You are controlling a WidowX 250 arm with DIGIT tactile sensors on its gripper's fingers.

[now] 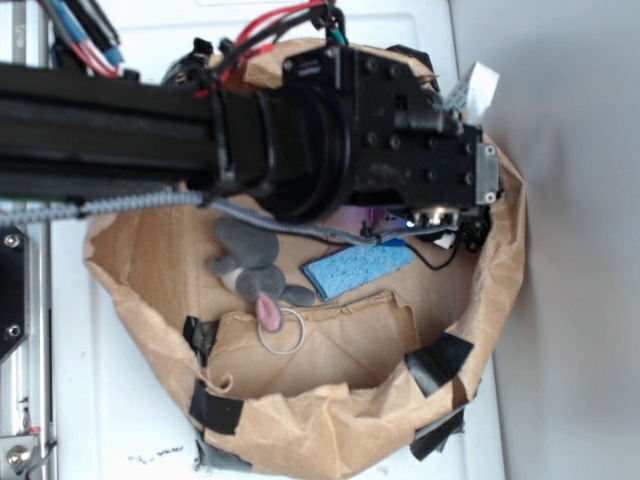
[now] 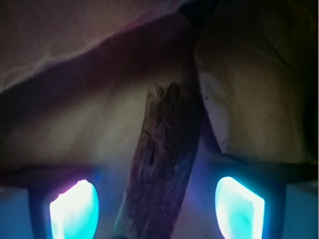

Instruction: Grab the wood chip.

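open gripper straddles wood chip.

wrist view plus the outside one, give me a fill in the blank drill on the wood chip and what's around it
1. In the wrist view the wood chip lies ____ the two glowing pads of the claw.
2. The sponge is light ____.
3. The grey plush toy lies on brown ____.

Missing words: between; blue; paper

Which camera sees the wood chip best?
The wrist view. The wood chip fills the middle, rough and dark, lying between the glowing fingertips of the end effector. In the exterior view, the arm blocks it, so it can't be seen.
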